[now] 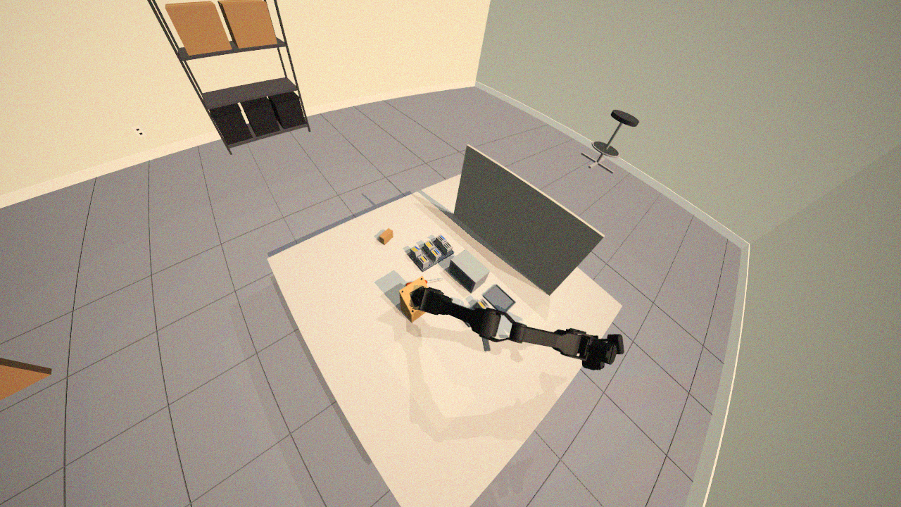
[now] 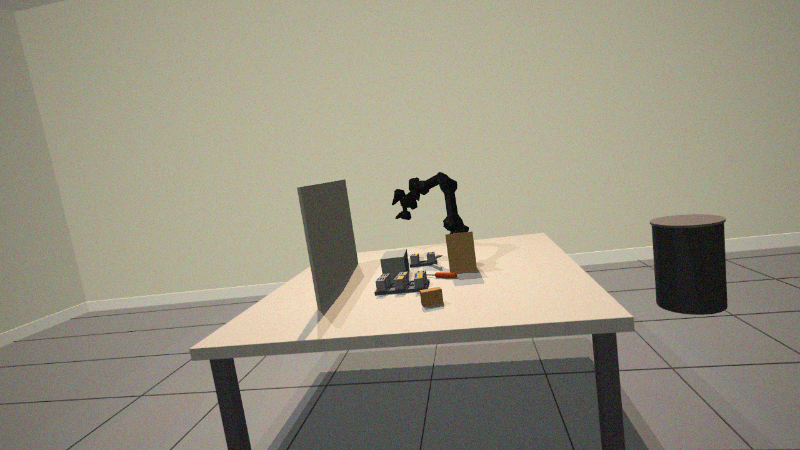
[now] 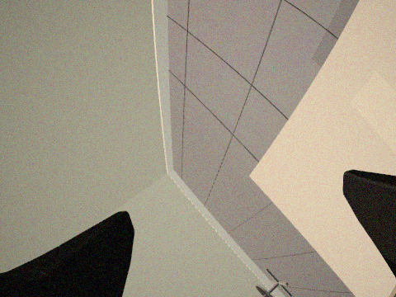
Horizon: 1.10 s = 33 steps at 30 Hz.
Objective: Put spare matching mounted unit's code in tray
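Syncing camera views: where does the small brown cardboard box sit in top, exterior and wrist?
Top: small brown cardboard box left of centre, alone on the table, left of the spares rack.
Exterior: centre, in front of that rack.
Wrist: not in view.
Shared landmark: the tall grey upright panel.

Codes on the spares [image 1: 429, 249], perhaps printed, too small to read.

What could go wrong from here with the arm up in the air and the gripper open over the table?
1. The gripper is open and holds nothing; the wrist view shows only wall, floor and table edge, so no part code is readable yet.
2. The three spares sit packed side by side, so a wide-open gripper could nudge a neighbour.
3. The upright grey panel stands close behind the mounted unit; swinging round behind it risks a collision.
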Available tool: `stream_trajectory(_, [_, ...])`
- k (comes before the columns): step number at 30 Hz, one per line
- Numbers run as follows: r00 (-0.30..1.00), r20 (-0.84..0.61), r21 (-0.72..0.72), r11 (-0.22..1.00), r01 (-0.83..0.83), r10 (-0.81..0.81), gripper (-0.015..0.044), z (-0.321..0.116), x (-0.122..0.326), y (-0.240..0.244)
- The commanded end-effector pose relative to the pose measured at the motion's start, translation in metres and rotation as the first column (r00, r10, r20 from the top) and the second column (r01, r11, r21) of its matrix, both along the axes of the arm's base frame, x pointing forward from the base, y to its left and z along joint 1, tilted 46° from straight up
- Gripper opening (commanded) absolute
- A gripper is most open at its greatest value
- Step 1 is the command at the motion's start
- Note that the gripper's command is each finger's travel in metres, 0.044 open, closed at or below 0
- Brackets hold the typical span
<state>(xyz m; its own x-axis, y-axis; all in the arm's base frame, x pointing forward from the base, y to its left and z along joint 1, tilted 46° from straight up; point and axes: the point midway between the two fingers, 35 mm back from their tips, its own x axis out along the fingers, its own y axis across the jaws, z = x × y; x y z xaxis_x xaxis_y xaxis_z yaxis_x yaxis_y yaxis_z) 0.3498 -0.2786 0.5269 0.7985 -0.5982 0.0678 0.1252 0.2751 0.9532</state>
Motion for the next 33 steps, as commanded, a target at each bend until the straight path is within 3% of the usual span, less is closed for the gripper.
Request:
stream_trajectory(1, [0.981,-0.188,0.046,0.998,-0.036,0.044,0.044,-0.055,0.042,0.021])
stream_trajectory(10, [0.774,-0.609,0.074,0.984,-0.162,0.174,0.044,-0.173,0.104,0.105])
stream_trajectory(16, [0.496,-0.843,0.058,0.953,-0.297,0.206,0.044,-0.247,0.115,0.176])
stream_trajectory(21, [0.192,-0.97,0.049,0.893,-0.447,0.149,0.044,-0.304,0.105,0.241])
stream_trajectory(28, [-0.251,-0.964,0.102,0.76,-0.642,-0.084,0.044,-0.381,0.073,0.32])
stream_trajectory(33, [-0.5,-0.747,0.188,0.583,-0.79,-0.437,0.044,-0.427,0.029,0.377])
